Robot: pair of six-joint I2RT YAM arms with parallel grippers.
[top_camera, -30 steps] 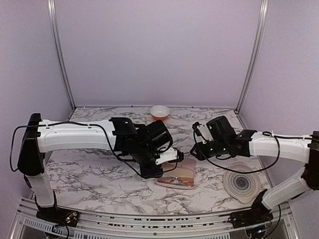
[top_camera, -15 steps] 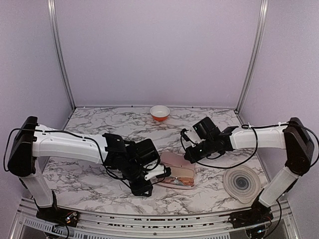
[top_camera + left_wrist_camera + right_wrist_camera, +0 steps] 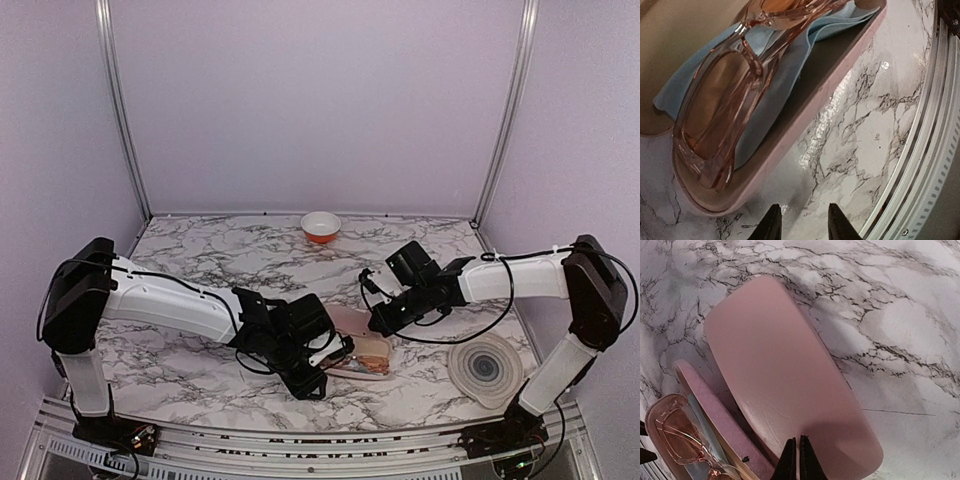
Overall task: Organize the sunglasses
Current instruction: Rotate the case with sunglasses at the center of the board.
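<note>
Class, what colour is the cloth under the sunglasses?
Light blue; the cloth shows best in the left wrist view.

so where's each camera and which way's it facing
top: above, behind the arms, looking down at table; both arms, left gripper, right gripper by pink case.
left wrist: low beside case, facing sunglasses on cloth; own fingertips below.
right wrist: over case, facing down; own shut fingertips.
shared: case and sunglasses, all three.

Item: one pair of sunglasses (image 3: 715,120). Translucent orange-pink frame with oblong, orange-brown tinted lenses. It lies lengthwise inside the open lower half of a pink case (image 3: 710,405), resting on a light blue cloth (image 3: 790,60). One lens end sits close to the case's rounded end. Nothing grips it.
</note>
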